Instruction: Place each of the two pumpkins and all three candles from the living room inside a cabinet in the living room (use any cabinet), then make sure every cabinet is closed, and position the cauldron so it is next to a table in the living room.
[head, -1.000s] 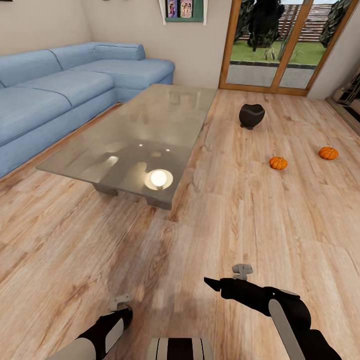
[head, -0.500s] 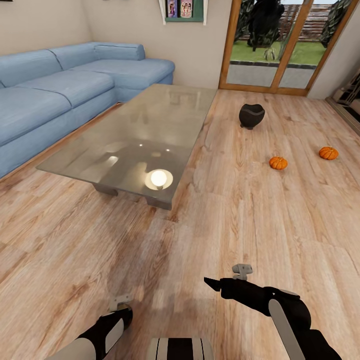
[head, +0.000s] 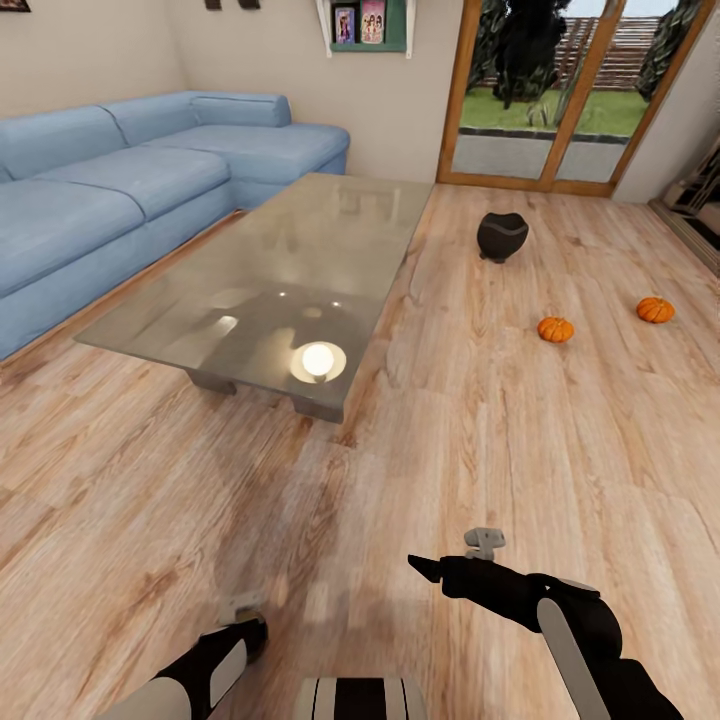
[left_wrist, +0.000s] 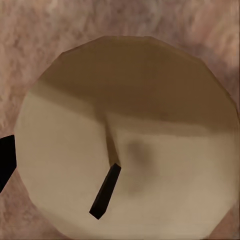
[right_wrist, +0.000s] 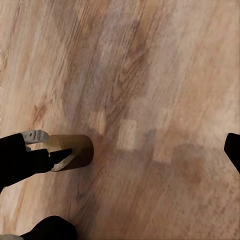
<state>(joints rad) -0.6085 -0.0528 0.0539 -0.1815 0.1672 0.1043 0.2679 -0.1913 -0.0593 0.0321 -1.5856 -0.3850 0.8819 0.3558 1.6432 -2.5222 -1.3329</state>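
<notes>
Light wood-plank floor (head: 500, 420), tan with darker grain streaks. Glossy grey coffee table (head: 290, 270), a white lamp glow being reflected in it. Sofa (head: 120, 190) blue. Cauldron (head: 501, 236) matte black. Two pumpkins (head: 555, 329) (head: 655, 310) bright orange. Candle (left_wrist: 125, 145) is being seen as pale beige, with a dark wick.
</notes>
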